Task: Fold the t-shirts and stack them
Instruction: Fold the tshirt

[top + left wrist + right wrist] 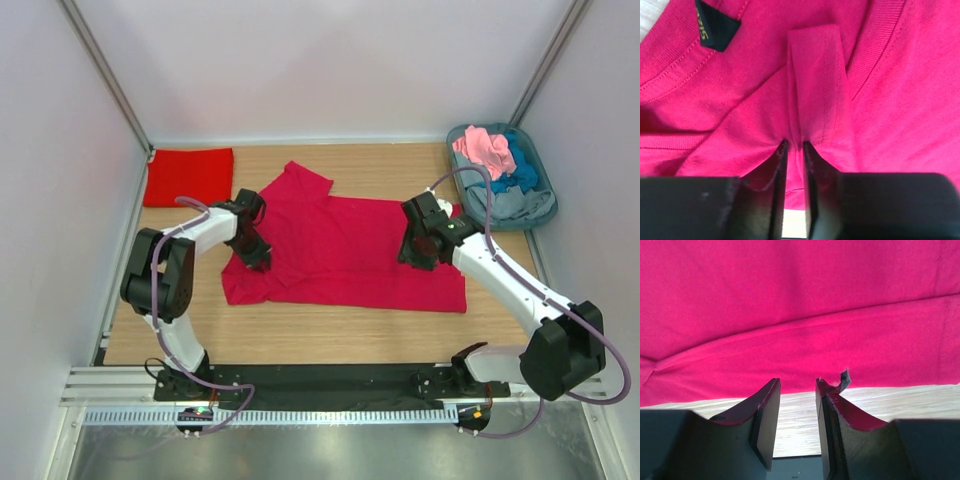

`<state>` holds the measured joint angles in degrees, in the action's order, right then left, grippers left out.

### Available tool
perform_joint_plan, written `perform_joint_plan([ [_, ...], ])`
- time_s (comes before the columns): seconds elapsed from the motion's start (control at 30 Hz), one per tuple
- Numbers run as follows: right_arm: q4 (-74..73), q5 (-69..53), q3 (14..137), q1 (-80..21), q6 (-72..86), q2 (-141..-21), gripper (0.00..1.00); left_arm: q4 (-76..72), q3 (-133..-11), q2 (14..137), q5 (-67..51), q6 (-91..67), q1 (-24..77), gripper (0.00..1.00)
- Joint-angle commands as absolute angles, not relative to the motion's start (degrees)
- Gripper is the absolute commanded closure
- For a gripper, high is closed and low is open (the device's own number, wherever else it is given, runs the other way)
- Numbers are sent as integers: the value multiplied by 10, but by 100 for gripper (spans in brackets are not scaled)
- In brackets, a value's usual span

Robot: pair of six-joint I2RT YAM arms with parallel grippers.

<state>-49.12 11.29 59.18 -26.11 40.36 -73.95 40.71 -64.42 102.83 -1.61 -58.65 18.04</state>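
Note:
A crimson t-shirt (pixel 340 250) lies spread on the wooden table. My left gripper (pixel 255 257) is on its left part near the collar. In the left wrist view my left gripper (pixel 794 145) is shut on a raised pinch of the crimson t-shirt (pixel 815 90), beside the collar's black label (pixel 715 25). My right gripper (pixel 418 252) is over the shirt's right part. In the right wrist view my right gripper (pixel 797 385) is open and empty, with bare wood between its fingers (pixel 765 412) and the shirt's edge (pixel 800 340) just past the tips. A folded scarlet t-shirt (pixel 188 176) lies at the back left.
A grey-blue oval tub (pixel 538 152) stands at the back right, holding a pink shirt (pixel 484 150), a blue shirt (pixel 520 172) and a grey shirt (pixel 512 206). White walls close the left, back and right sides. Bare table (pixel 300 340) lies in front of the shirt.

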Motion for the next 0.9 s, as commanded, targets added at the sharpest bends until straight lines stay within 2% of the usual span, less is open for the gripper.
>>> perform_joint_plan([
  [0.0,-497,130,600,-260,392,-722,59,395,-667,1040,-4,-592,185,83],
  [0.2,-499,131,600,-260,388,-722,59,414,-707,1048,19,-584,191,92],
  [0.27,-499,130,601,-261,388,-723,59,439,-729,1059,31,-578,192,86],
  [0.3,-499,131,601,-261,388,-724,59,448,-735,1064,35,-577,194,81],
  [0.33,-499,131,602,-261,388,-725,59,463,-740,1069,40,-577,195,71],
  [0.43,-498,128,606,-260,383,-728,59,479,-746,1069,54,-574,194,63],
  [0.57,-475,93,620,-263,388,-751,60,503,-747,1043,69,-561,195,57],
  [0.73,-404,69,647,-337,348,-830,57,545,-736,972,128,-514,188,51],
  [0.87,-386,68,695,-395,330,-917,57,536,-658,906,127,-499,141,51],
])
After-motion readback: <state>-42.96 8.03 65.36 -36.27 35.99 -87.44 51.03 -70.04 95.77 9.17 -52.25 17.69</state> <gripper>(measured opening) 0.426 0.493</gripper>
